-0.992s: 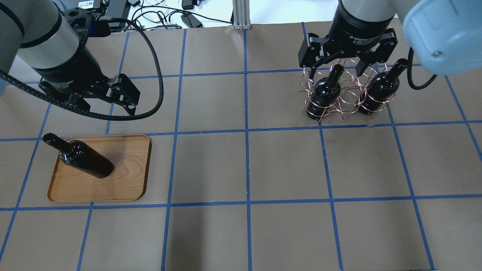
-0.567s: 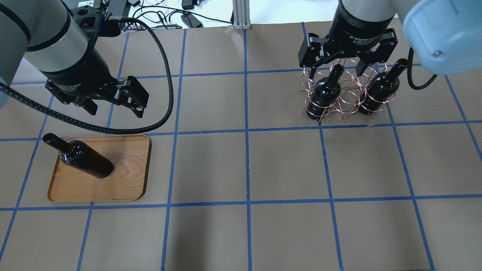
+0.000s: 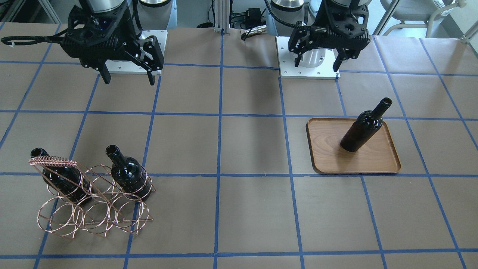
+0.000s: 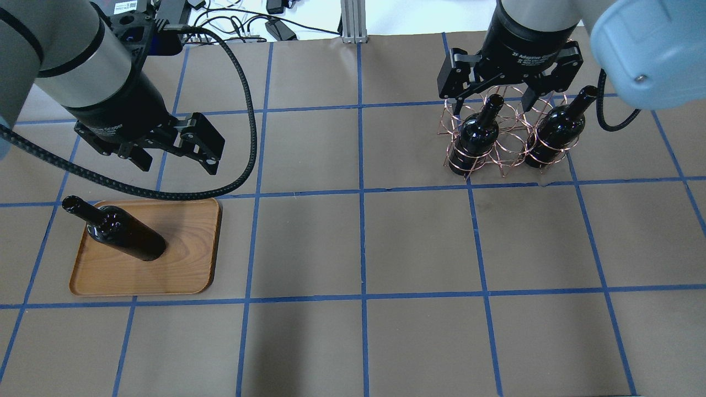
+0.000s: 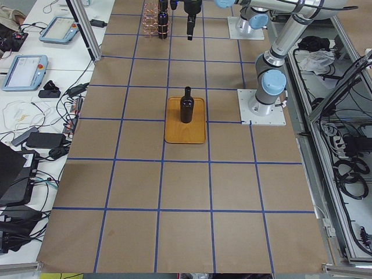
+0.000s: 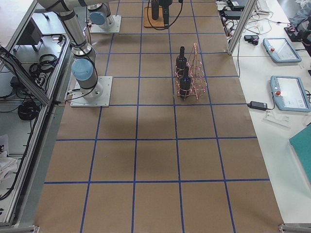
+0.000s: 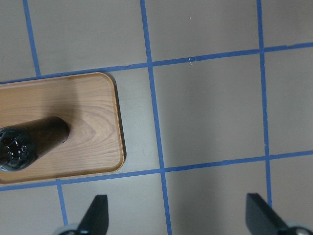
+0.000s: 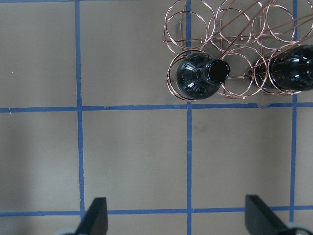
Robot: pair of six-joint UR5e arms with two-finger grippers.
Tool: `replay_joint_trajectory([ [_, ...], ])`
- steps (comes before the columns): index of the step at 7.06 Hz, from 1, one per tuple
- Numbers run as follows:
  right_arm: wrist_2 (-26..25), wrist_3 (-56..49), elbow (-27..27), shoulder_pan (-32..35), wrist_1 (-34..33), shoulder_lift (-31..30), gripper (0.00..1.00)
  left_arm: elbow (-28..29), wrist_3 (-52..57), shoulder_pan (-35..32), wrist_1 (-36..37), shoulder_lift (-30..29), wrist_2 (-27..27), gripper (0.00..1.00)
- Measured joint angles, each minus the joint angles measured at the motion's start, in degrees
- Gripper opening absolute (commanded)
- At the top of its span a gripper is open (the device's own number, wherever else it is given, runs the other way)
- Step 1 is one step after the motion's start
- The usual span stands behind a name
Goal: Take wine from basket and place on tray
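Observation:
One black wine bottle (image 4: 127, 237) stands upright on the brown wooden tray (image 4: 187, 264) at the left; both show in the front view (bottle (image 3: 364, 127), tray (image 3: 336, 164)). Two more bottles (image 4: 477, 135) (image 4: 554, 132) stand in the copper wire basket (image 4: 507, 146) at the far right. My left gripper (image 4: 176, 161) is open and empty, high above the table just right of the tray. My right gripper (image 4: 491, 100) is open and empty, high above the table beside the basket. The right wrist view shows the near bottle's mouth (image 8: 200, 76) ahead of the open fingers (image 8: 95, 215).
Brown paper with a blue tape grid covers the table. Cables and power bricks (image 4: 242, 25) and an aluminium post (image 4: 353, 22) lie along the far edge. The arms' white base plates (image 3: 310, 69) sit at the robot's side of the table.
My left gripper has moved right and nearer in the overhead view, still open. The right gripper, the bottles, the basket and the tray have not moved.

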Motion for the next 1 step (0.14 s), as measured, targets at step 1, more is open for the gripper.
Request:
replay_joint_trajectory([
  [1,-0.01,0.00,0.00,0.00,0.02,0.00,1.00,-0.16,0.02,0.02,0.01,0.06,0.27,1.00],
])
